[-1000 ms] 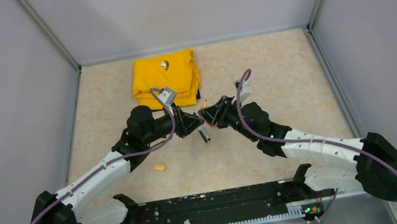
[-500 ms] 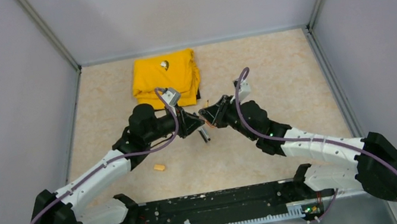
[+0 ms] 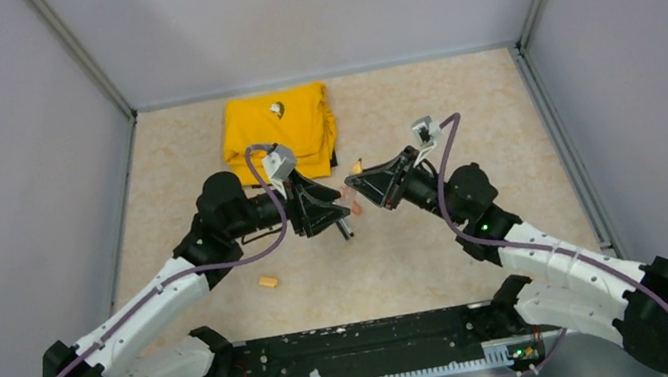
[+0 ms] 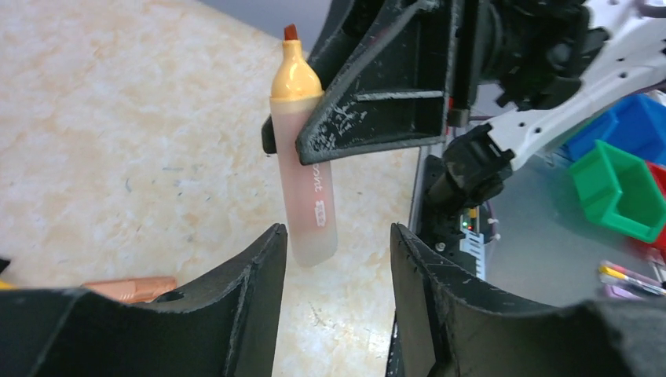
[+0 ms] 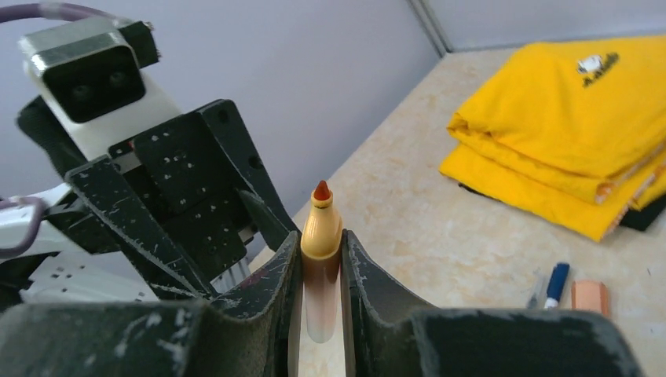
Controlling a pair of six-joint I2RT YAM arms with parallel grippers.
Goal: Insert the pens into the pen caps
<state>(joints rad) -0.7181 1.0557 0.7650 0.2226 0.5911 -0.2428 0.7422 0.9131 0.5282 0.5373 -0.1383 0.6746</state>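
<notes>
1. Over the middle of the beige table (image 3: 499, 102), the left arm (image 3: 150, 301) and the right arm (image 3: 548, 256) reach in from the near edge and meet tip to tip.
2. At the far side, left of centre, the folded yellow cloth (image 3: 280, 131) lies flat with a small badge on top.
3. The right gripper (image 5: 320, 239) stands on the right of the meeting point. Its jaws are narrow and clamped on the orange marker (image 4: 308, 212), holding it clear of the table.
4. The left gripper (image 4: 335, 236) faces it from the left, its jaws standing apart with nothing between them. The marker's lower end hangs just beyond that gap, and in the left wrist view it seems to touch neither finger.
5. The marker stands nearly upright in both wrist views. It is uncapped, with a dark red tip at the top, a yellow-orange neck below it, and a frosted barrel running down past the right fingers.
6. The dark pen (image 3: 344, 230) lies on the table just near of the left gripper.
7. A small orange piece (image 3: 268, 282) lies alone on the table, near and left of the grippers and well apart from them. It is too short for a marker and looks like a cap.
8. In the right wrist view, a thin silver pen (image 5: 536, 289), a dark blue cap (image 5: 557, 279) and a peach cap (image 5: 589, 297) lie side by side on the table near the cloth's edge.
</notes>
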